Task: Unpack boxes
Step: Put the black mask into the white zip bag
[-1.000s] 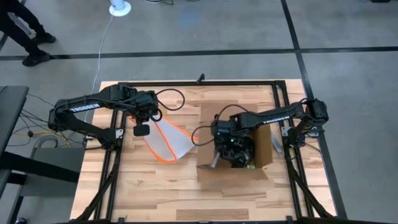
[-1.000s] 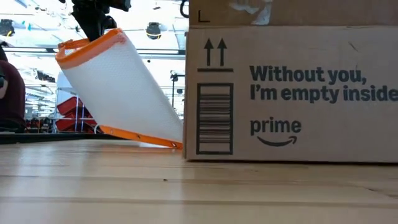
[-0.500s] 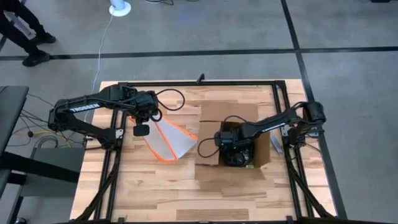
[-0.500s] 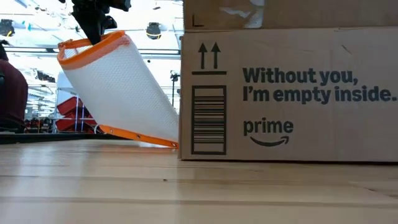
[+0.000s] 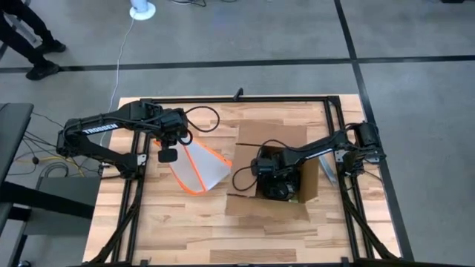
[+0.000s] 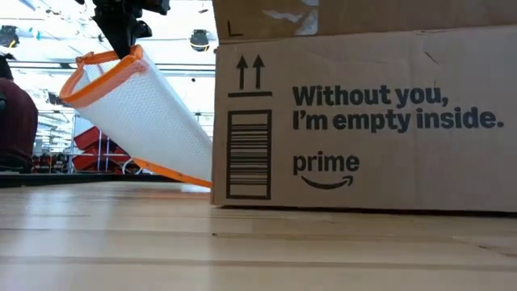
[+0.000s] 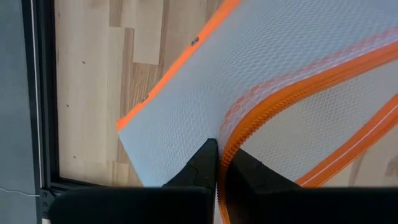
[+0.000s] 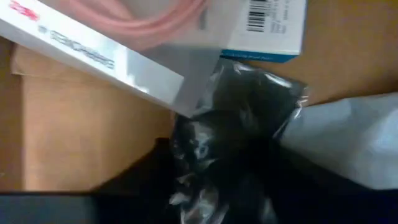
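The brown corrugated cardboard box (image 6: 363,121) carries black print on its side: two upward arrows, a striped barcode, bold lettering and a curved smile mark. Inside it lie a crinkled glossy black plastic bag (image 8: 230,143), a white packet with a blue edge and a black barcode (image 8: 264,28), a pale grey-white pouch (image 8: 348,140) and a clear-fronted white pack showing pink (image 8: 106,37). The translucent white honeycomb-patterned pouch with orange edging (image 5: 199,167) shows an orange zip line. The tabletop (image 5: 185,222) is light striped wood in a black frame
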